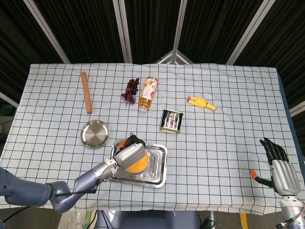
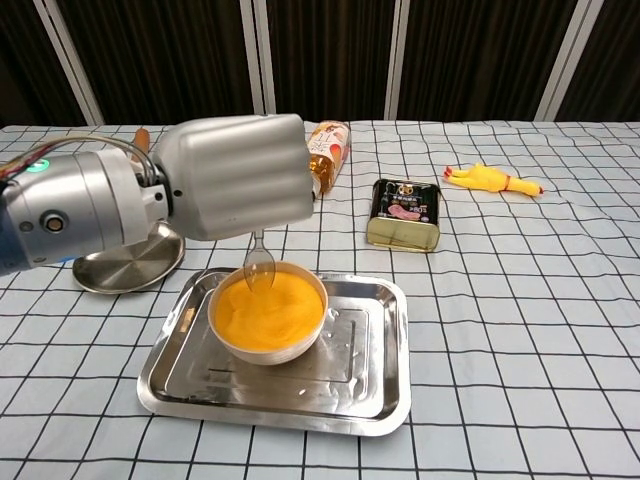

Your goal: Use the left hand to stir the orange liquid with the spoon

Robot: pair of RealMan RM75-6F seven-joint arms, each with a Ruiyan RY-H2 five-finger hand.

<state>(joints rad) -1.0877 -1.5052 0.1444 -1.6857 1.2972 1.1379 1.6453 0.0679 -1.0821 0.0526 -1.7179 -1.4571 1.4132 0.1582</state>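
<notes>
Checked blue-and-white cloth covers your table [image 2: 520,330] from edge to edge, dark curtain panels hanging behind it. Nearest you, the steel tray [image 2: 375,395] sits flat on the cloth, and the white bowl [image 2: 268,345] stands near its middle, full of orange liquid [image 2: 270,310]. Your left hand [image 2: 235,175] is right over that bowl, fingers curled into a fist around the handle of the spoon [image 2: 259,265], and the spoon hangs down with its bowl at the far-left edge of the liquid; whether the tip is actually dipped in or just above the surface, you can't tell from the chest view. From the head view the same hand [image 1: 127,153] covers much of the bowl, orange showing beside it. Off at the near right corner, your right hand [image 1: 279,164] is held apart from everything, palm open, fingers spread and holding nothing. Just beyond the tray on the left, there's the small round steel plate [image 2: 125,265], partly behind your forearm. Moving back, the rectangular tin can [image 2: 403,213] lies beyond the tray's far right corner. Further on, the yellow rubber chicken [image 2: 492,179] lies on its side to the right, the bottle [image 2: 325,152] lies on its side toward the middle with the dark red grapes [image 1: 131,90] just beside it, and the wooden rolling pin [image 1: 86,92] stretches along the far left.
</notes>
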